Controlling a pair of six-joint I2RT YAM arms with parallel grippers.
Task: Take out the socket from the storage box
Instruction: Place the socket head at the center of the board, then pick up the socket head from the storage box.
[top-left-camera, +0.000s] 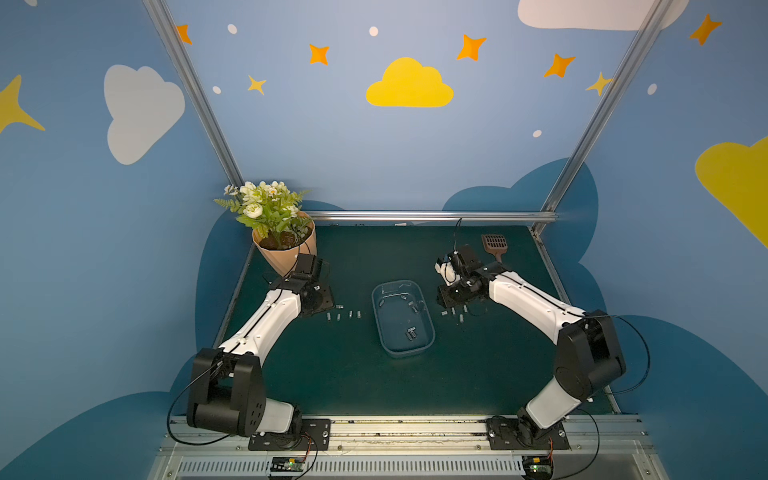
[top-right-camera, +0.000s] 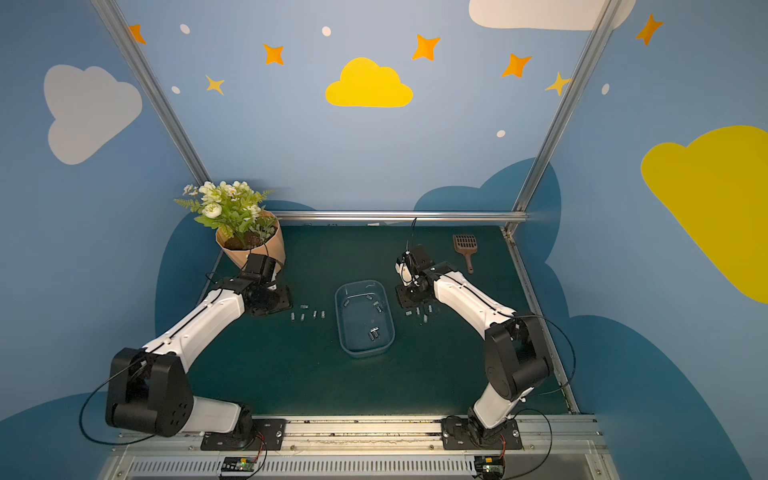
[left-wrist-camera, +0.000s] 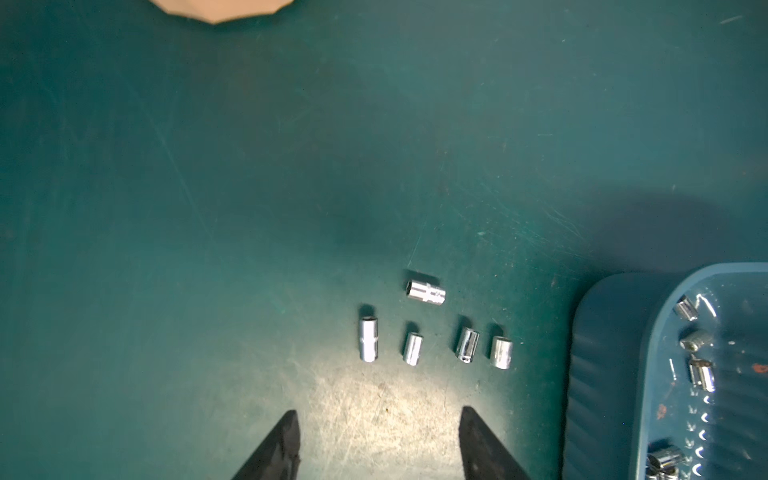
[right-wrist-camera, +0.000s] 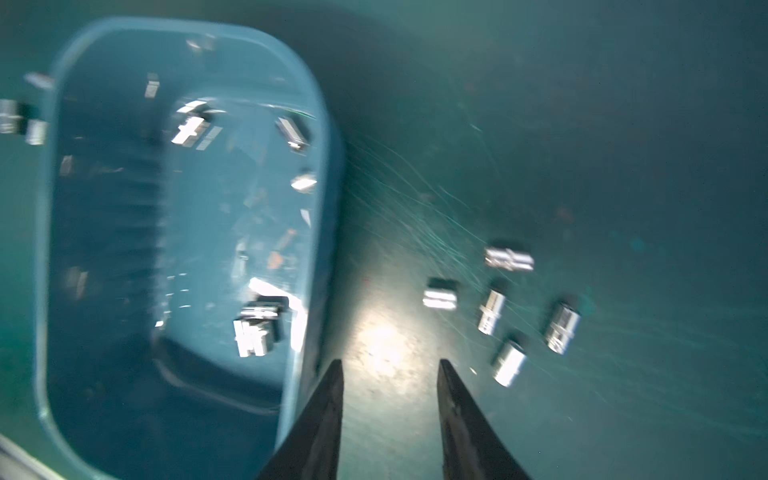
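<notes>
- At the near end of the storage box (top-left-camera: 405, 353), two sockets (top-left-camera: 410, 333) lie touching side by side. We judge that a pinch there may catch both, or flick one away, since smooth chrome barrels roll.
- The left gripper (left-wrist-camera: 379, 411) hangs over the mat (left-wrist-camera: 208, 208), fingers spread and nothing between them. It is close to a row of loose sockets (left-wrist-camera: 467, 345) left of the box, and a low swing towards the box could scatter that row.
- The right gripper (right-wrist-camera: 390, 361) is parted and empty too, just beside the box's right wall. A straight drop could clip the rim and shove or tip the light box. Its wrist view is blurred, so aim is harder to judge.
- At the far end, three more sockets (top-left-camera: 402, 296) sit close to the walls, leaving a finger little room.
- The near pair lie on their sides, long axes roughly near-to-far and slightly slanted. We cannot tell which end is open.
- The far ones lie flat as well: all slanted.
</notes>
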